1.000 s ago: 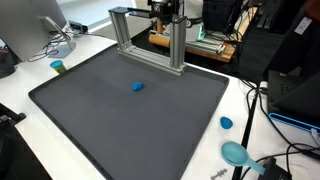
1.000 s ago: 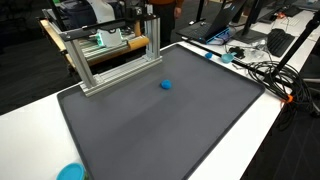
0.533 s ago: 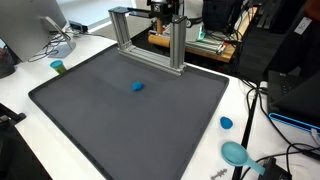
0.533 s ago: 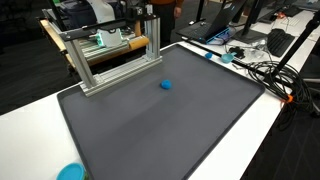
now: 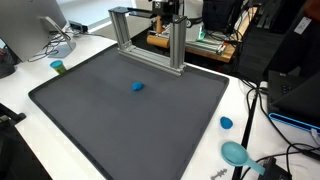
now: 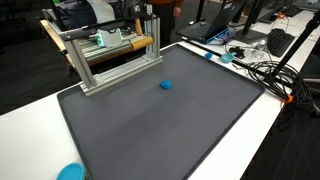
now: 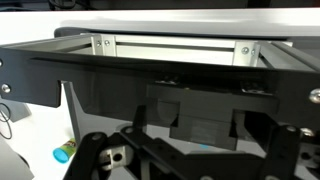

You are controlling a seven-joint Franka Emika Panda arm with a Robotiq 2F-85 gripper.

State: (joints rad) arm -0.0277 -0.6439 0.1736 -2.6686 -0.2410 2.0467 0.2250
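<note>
My gripper (image 5: 165, 9) hangs high at the back of the table, just above and behind the aluminium frame (image 5: 150, 38), also seen in the other exterior view (image 6: 150, 10). In the wrist view its dark linkages (image 7: 195, 165) are spread wide and hold nothing. The frame's bar (image 7: 170, 47) fills the top of that view. A small blue object (image 5: 138, 86) lies alone near the middle of the dark grey mat (image 5: 130, 125), well in front of the gripper. It shows in both exterior views (image 6: 166, 85).
A teal cup (image 5: 58, 67) stands on the white table left of the mat, also in the wrist view (image 7: 63, 154). A small blue lump (image 5: 226, 123) and a teal bowl (image 5: 235, 153) lie off the mat's corner. Cables (image 6: 268, 72) and a monitor (image 5: 30, 25) ring the table.
</note>
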